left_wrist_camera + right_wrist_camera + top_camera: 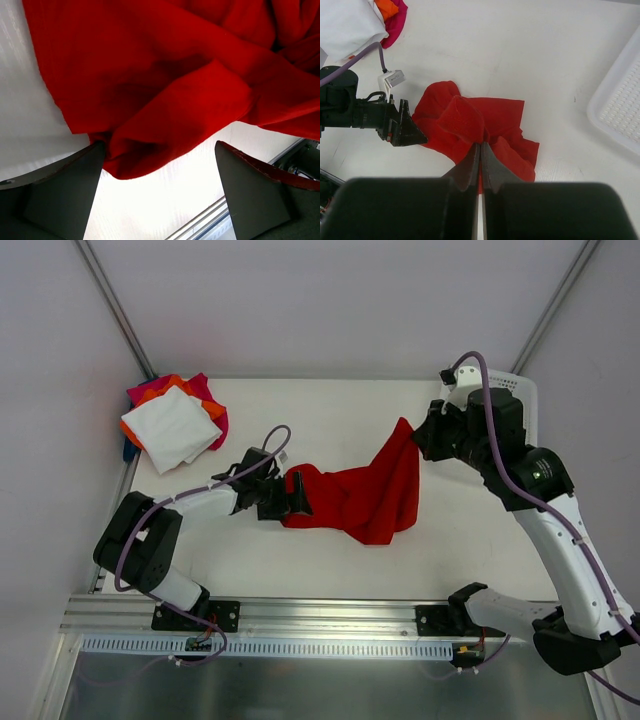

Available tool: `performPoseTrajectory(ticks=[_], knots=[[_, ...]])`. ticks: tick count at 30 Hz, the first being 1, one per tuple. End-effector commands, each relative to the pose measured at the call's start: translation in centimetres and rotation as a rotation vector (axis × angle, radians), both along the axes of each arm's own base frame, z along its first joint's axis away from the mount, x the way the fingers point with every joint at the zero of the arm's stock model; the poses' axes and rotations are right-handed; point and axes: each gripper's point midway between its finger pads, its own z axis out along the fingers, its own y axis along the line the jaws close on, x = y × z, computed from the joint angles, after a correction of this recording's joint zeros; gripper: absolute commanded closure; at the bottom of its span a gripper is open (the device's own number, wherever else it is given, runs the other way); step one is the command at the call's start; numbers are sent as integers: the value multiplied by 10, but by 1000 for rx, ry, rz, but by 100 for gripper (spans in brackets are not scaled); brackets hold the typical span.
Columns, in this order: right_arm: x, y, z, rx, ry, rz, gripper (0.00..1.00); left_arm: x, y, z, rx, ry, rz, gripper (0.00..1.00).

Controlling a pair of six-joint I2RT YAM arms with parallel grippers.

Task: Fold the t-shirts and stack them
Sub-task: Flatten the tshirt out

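The large red t-shirt (360,495) lies crumpled mid-table, one corner pulled up to the right. My right gripper (418,435) is shut on that raised corner; in the right wrist view (480,145) the fingers pinch red cloth (470,120). My left gripper (297,492) is open at the shirt's left edge, low over the table; in the left wrist view (160,150) a fold of the red cloth (165,75) touches the left finger. A stack of folded shirts sits far left: white (172,428) on top, with orange (150,390), magenta (207,392) and blue (130,450) under it.
The white mesh basket (520,390) stands at the far right behind my right arm and also shows in the right wrist view (620,110). The table's metal front rail (300,615) runs along the near edge.
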Motion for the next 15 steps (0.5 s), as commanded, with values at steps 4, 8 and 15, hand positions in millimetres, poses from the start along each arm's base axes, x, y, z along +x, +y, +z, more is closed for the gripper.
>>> performPoseTrajectory(ticks=[4, 8, 15], knots=[[9, 4, 0, -1, -22, 0, 100, 14, -9, 8, 1, -64, -26, 7], [12, 6, -2, -2, -17, 3, 100, 16, -8, 14, -2, -83, -24, 7], [16, 12, -8, 1, -3, 13, 100, 22, -10, 30, -17, -131, -15, 16]])
